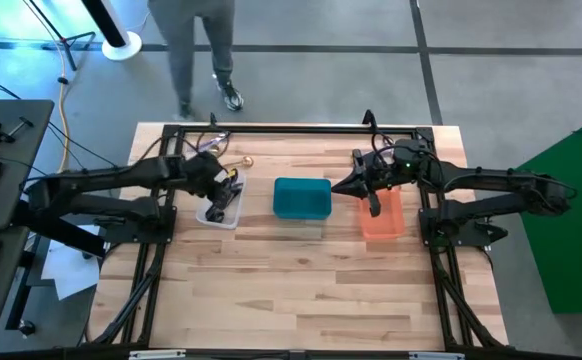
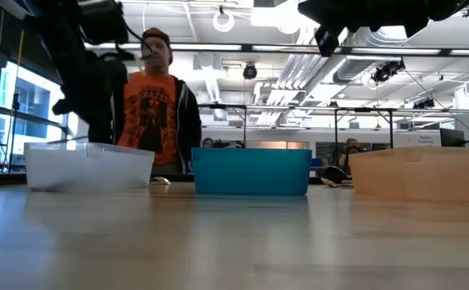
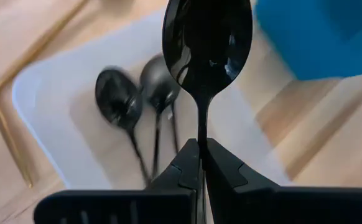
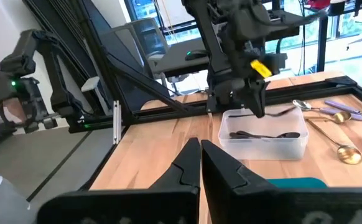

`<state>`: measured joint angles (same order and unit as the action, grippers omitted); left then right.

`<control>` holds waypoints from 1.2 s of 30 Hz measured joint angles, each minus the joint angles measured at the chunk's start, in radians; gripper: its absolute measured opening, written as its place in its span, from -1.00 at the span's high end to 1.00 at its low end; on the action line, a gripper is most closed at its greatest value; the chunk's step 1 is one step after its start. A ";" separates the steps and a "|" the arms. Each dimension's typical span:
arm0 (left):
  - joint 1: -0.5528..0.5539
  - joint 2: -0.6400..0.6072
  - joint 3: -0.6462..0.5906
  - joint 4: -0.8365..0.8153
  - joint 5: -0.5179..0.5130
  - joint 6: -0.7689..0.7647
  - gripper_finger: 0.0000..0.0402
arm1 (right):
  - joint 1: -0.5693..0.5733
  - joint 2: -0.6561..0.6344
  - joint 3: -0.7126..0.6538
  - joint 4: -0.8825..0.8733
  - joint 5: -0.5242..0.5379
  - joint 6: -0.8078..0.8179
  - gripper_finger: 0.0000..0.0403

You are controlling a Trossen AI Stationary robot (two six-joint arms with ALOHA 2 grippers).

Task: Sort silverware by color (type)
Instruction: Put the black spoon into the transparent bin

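Note:
My left gripper (image 3: pixel 201 149) hangs over the clear bin (image 1: pixel 219 210) at the table's left and is shut on a black spoon (image 3: pixel 207 43). Two more black spoons (image 3: pixel 119 99) lie flat on the bin's floor. Gold utensils (image 3: pixel 38 43) lie on the wood beside the bin. More gold and silver spoons (image 4: pixel 346 152) lie on the table next to the bin. A teal bin (image 1: pixel 302 198) stands mid-table and an orange bin (image 1: pixel 382 215) to its right. My right gripper (image 4: pixel 201 149) is shut on nothing, in the air between those two bins. My left gripper pinches the black spoon's thin handle (image 3: pixel 201 127) between its two fingers. The fingers slant down from above and lie along the handle. The bowl sticks out past the fingertips. The spoon is lifted clear, above the clear bin's floor; the rest of the handle is hidden between the fingers.
A person in an orange shirt (image 2: pixel 150 105) stands just beyond the table's far edge, behind the clear bin. Black frame rails (image 1: pixel 301 128) run along the table's far edge. Bare wood (image 1: pixel 301 290) fills the near half of the table.

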<state>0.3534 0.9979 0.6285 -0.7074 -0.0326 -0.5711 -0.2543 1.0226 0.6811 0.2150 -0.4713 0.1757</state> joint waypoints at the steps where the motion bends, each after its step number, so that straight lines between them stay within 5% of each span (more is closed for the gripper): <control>1: 0.000 0.026 0.000 0.001 0.000 0.004 1.00 | 0.000 0.001 0.000 0.000 0.000 0.000 1.00; 19: 0.000 0.347 0.000 0.028 -0.002 0.041 1.00 | 0.000 0.001 0.000 0.001 -0.008 0.000 1.00; 30: 0.000 0.412 0.004 0.027 -0.007 0.055 0.99 | 0.000 0.001 0.000 0.001 -0.008 0.000 1.00; 36: -0.002 0.392 0.002 0.038 -0.013 0.119 0.79 | 0.000 0.001 0.000 0.001 -0.008 0.003 1.00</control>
<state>0.3515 1.3898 0.6300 -0.6689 -0.0455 -0.4525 -0.2543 1.0237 0.6811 0.2157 -0.4793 0.1787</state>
